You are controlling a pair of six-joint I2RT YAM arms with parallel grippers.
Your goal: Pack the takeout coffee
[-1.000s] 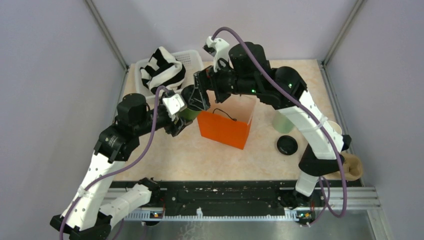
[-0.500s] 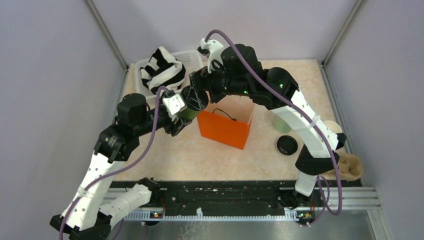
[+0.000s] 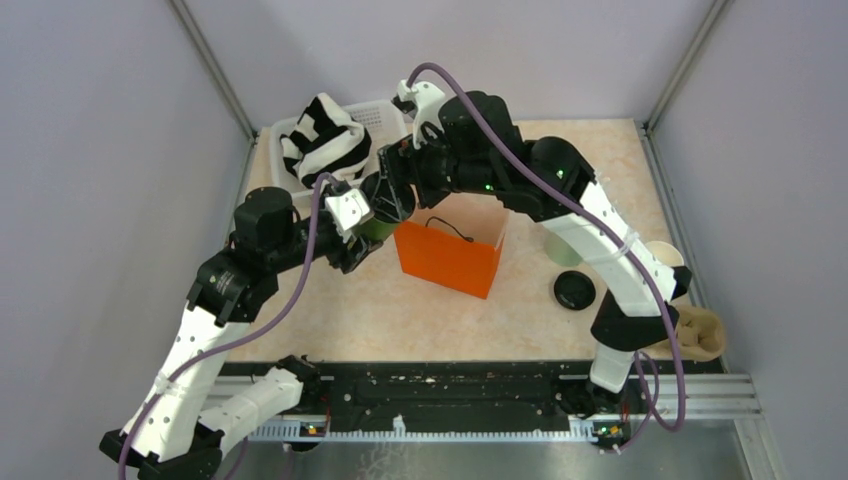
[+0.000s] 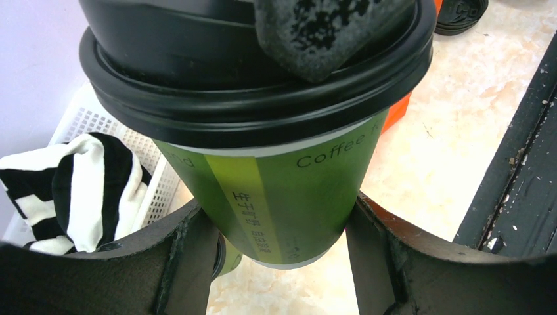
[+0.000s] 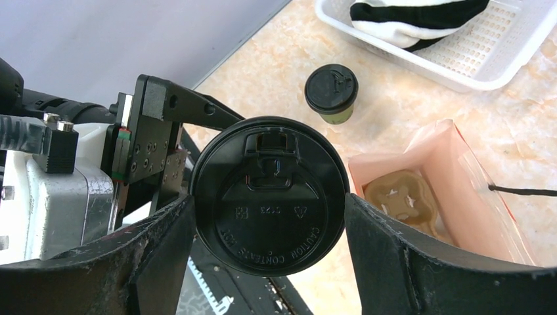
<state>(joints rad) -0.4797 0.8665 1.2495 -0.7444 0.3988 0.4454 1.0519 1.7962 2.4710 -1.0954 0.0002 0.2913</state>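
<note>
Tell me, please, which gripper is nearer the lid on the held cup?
Right. The right gripper flanks the lid from above; the left gripper clamps the cup below it.

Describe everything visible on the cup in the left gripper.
The paper cup is dark green with a lighter stripe, printed "Coffee", capped by a glossy black plastic lid with embossed lettering. It is held tilted off the table, pinched low on its body by the left gripper. The right gripper's fingers flank the lid's rim; contact is unclear.
</note>
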